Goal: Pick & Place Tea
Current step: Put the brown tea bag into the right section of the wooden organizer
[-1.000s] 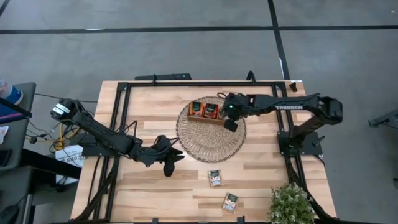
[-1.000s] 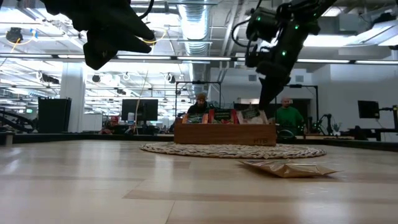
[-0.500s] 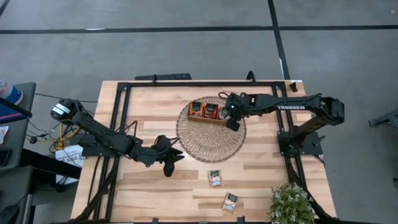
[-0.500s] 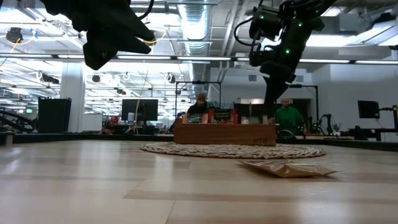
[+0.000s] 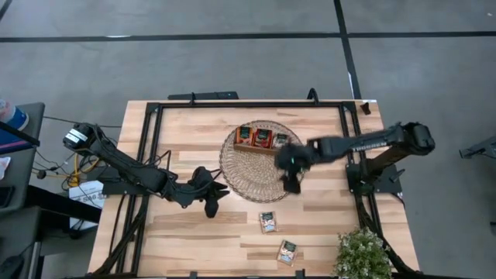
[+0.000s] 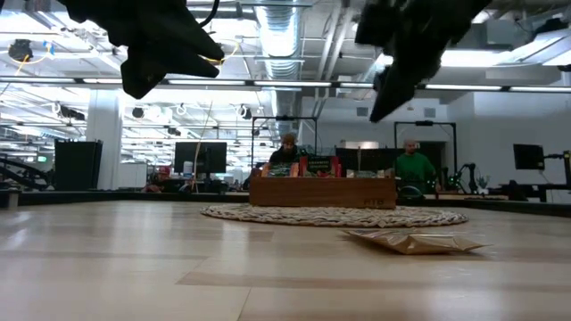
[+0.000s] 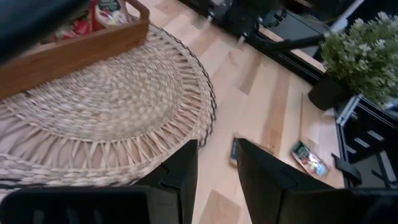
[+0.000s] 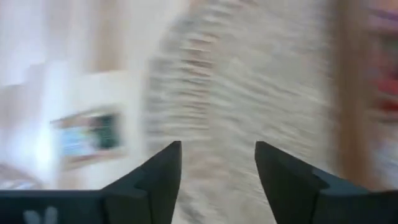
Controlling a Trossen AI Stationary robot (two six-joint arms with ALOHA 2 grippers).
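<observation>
Currently the right gripper (image 5: 291, 184) hangs over the wicker mat (image 5: 248, 180), jaws apart and empty. Three sachets sit in the wooden tray (image 5: 262, 147); two tea sachets (image 5: 268, 222) lie on bare table beyond the mat, apparently unplaced. Left gripper (image 7: 214, 163) waits partly open, empty.

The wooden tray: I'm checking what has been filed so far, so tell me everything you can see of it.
The wooden tray is a low brown box of plain wood that sits level on the far part of the round wicker mat. Three tea sachets stand in it side by side, two red-orange and one paler at the right end. In the low view its long front wall faces the camera, with the sachets' tops showing above it. Neither gripper touches it.
</observation>
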